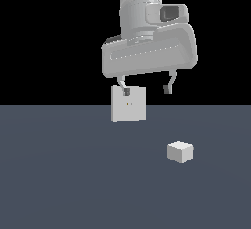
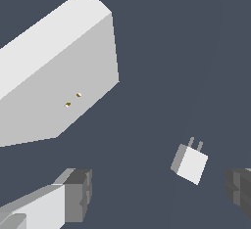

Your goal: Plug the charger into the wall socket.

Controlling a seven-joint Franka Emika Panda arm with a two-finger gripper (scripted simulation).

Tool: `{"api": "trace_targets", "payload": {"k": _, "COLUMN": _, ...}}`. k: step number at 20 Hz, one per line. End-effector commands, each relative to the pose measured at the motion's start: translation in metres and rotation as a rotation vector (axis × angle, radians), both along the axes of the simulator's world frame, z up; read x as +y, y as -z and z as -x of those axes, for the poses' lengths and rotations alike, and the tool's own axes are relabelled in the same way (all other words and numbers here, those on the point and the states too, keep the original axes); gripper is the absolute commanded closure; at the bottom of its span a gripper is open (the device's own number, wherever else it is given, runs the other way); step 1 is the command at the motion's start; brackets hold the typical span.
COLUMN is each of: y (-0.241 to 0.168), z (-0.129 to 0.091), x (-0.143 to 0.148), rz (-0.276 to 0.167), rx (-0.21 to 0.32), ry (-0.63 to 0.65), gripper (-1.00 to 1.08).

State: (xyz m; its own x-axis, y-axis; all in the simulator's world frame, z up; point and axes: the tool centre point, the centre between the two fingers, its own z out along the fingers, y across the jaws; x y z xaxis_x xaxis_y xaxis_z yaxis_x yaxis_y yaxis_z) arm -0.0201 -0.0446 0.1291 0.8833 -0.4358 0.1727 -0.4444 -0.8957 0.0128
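My pincer (image 1: 147, 87) hangs wide open and empty. The charger (image 1: 180, 151) sits on the worktop (image 1: 63, 184), well apart from the socket (image 1: 128, 104). I'd grab its flat sides, keeping prongs clear.

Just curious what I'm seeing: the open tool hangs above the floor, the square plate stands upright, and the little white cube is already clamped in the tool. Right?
Not quite. The little white cube is not clamped; it sits free on the floor, apart from the open tool, as the exterior view shows. The rest holds: the tool hangs above the floor and the square plate stands upright.
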Motion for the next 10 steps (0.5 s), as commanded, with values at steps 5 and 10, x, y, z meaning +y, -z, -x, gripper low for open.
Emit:
{"api": "trace_targets", "payload": {"k": 5, "y": 0.021, "z": 0.013, "x": -0.020, "rz": 0.024, "rx": -0.039, "ry": 0.149, "gripper": -0.92}}
{"api": "trace_targets", "payload": {"k": 10, "y": 0.036, "z": 0.024, "x": -0.034, "rz": 0.042, "rx": -0.066, "ry": 0.258, "gripper": -0.92}}
